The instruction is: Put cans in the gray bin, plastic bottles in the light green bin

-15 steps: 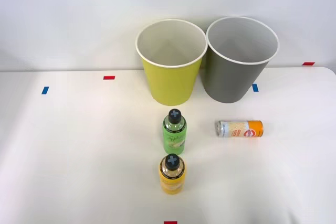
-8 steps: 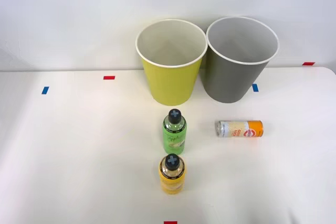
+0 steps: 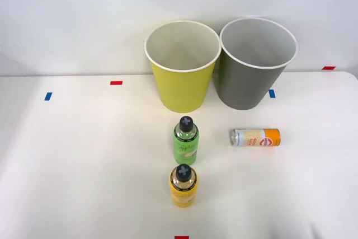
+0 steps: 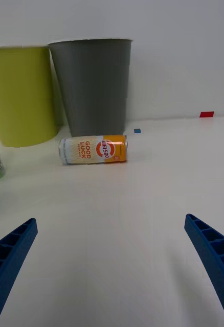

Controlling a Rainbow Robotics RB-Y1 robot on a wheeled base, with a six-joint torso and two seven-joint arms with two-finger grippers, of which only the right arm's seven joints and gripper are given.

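Note:
A slim silver can point(image 3: 255, 137) with an orange end lies on its side on the white table, right of centre. In the right wrist view the can point(image 4: 93, 149) lies ahead of my open right gripper point(image 4: 112, 271), well clear of both blue fingers. The green bottle point(image 3: 185, 141) stands upright at centre, and the yellow-orange bottle point(image 3: 183, 186) stands just in front of it. Side by side at the back stand the light green bin point(image 3: 182, 66) and the gray bin point(image 3: 254, 63), both with nothing visible inside. The gray bin point(image 4: 91, 84) rises right behind the can.
Small red point(image 3: 116, 83) and blue point(image 3: 48, 96) tape marks dot the table. A pale wall runs close behind the bins. Open table surface lies to the left and in front of the can.

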